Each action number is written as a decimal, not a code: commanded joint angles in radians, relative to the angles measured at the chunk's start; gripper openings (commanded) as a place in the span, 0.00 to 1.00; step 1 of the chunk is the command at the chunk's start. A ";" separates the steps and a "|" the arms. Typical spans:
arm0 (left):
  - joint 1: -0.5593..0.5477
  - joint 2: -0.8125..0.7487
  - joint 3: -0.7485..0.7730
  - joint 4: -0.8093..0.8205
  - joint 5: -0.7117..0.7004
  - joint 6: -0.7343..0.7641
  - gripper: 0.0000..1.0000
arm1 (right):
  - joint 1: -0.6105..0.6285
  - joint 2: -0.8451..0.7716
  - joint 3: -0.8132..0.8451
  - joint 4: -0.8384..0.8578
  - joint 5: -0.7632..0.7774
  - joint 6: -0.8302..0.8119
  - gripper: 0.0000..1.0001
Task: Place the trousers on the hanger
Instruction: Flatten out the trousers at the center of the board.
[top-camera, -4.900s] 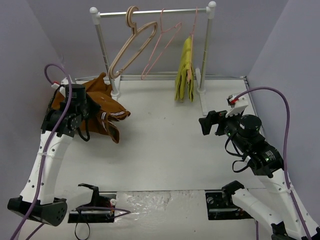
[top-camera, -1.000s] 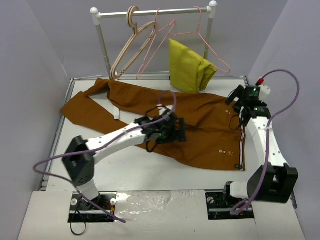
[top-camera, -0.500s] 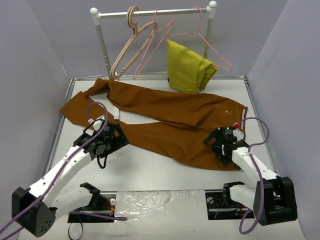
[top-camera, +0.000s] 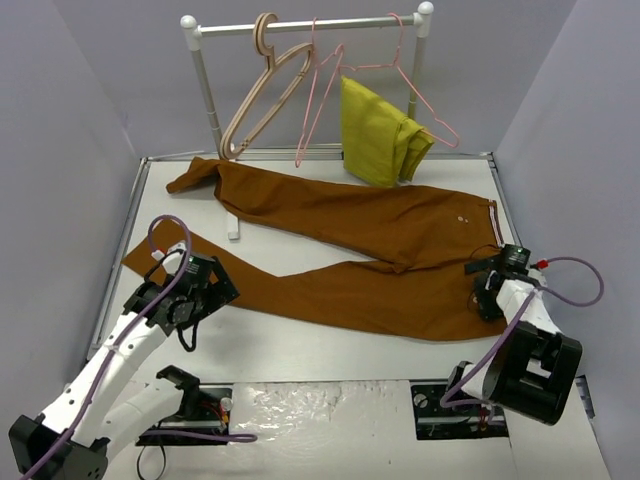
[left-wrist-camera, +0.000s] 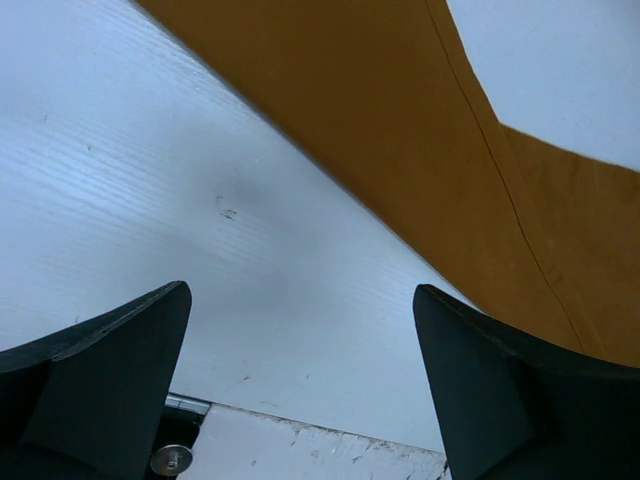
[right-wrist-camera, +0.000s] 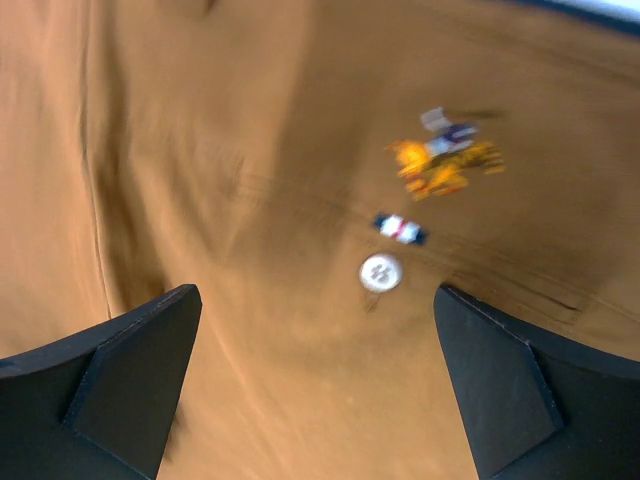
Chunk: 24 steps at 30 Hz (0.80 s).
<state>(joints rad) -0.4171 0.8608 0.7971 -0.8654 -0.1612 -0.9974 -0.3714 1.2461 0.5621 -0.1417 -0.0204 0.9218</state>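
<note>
**Item: the trousers** (top-camera: 420, 250). Rust-brown, and spread flat on the table (top-camera: 300, 350). The long axis runs left to right. The waistband, with its pale striped trim, is at the right edge. The two legs fork leftward, the far leg reaching toward the back left corner and the near leg toward the left edge.

**Target: the hanger** (top-camera: 318, 100). Pink wire, hooked on the rail (top-camera: 300, 25) at the far edge, beyond the trousers and above them. It hangs bare between a wooden hanger (top-camera: 262, 95) and a second pink one carrying a mustard-yellow garment (top-camera: 375, 130).

**Right gripper** (right-wrist-camera: 318, 290). Jaws spread wide, nothing between them. It is poised low over the waist end, with a button (right-wrist-camera: 380, 272) and a small label in its wrist view. This is the nearer arm to the waistband.

**Left gripper** (left-wrist-camera: 300, 295). Jaws parted and empty. It sits over bare table just beside the near leg's lower edge, so it is the nearer arm to the hems.

**Judgement.** The garment lies crosswise below the rail. Each arm is likely to take its own end, and the cloth must then travel away from the bases to reach the hanger.
</note>
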 joint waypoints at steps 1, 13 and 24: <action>0.009 -0.032 0.040 -0.086 -0.050 -0.001 0.93 | -0.101 0.023 0.021 -0.108 0.126 -0.055 1.00; 0.150 0.202 0.182 -0.023 -0.187 0.031 0.93 | 0.213 -0.198 0.104 -0.055 -0.033 -0.333 1.00; 0.526 0.725 0.505 0.167 -0.047 0.106 0.88 | 0.296 -0.384 0.131 -0.105 -0.194 -0.460 1.00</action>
<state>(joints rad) 0.0830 1.5017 1.1759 -0.7532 -0.2298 -0.9249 -0.0837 0.8890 0.6708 -0.2070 -0.1471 0.5190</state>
